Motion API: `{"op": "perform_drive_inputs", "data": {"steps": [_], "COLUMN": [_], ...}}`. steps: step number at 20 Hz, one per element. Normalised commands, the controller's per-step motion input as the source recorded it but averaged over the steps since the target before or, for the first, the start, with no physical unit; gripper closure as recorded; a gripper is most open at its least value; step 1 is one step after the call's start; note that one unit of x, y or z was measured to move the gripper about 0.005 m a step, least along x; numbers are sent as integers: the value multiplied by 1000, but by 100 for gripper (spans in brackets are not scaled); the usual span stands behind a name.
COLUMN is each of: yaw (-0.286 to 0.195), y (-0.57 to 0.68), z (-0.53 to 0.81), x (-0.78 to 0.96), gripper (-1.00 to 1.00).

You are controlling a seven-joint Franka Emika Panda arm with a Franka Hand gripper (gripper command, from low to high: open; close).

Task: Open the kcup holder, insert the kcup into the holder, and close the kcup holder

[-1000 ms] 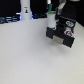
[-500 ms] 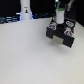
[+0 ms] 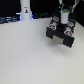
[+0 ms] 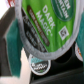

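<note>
The kcup holder point(image 3: 61, 34) is a black boxy unit on the white table at the exterior view's right, with pods showing on its top tray. My gripper point(image 3: 63, 17) hangs just above that tray. In the wrist view the kcup point(image 4: 47, 25) fills most of the picture, its bright green printed lid close to the camera, and my gripper is shut on it. The teal finger pads show on either side of the pod. Under it lie the holder's dark round pod slots point(image 4: 60, 67).
One pod with a dark green label point(image 4: 39, 64) sits in a slot, and a red and white topped pod point(image 4: 80, 53) shows at the tray's edge. A white bottle-like object point(image 3: 24, 11) stands at the back on the exterior view's left, against a dark backdrop.
The arm has shifted a little toward the exterior view's right and lower, closer over the holder's tray. The holder has not moved.
</note>
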Motion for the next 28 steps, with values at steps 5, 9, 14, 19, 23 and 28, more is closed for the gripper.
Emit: {"op": "perform_drive_inputs", "data": {"steps": [5, 9, 14, 19, 23, 28], "yaw": [108, 83, 65, 42, 6, -3], "y": [245, 81, 10, -19, -89, -63], "z": [-167, -247, -270, -245, -167, -71], "x": [-155, -106, -150, -117, -128, -67], "gripper": [100, 100, 100, 100, 100, 100]}}
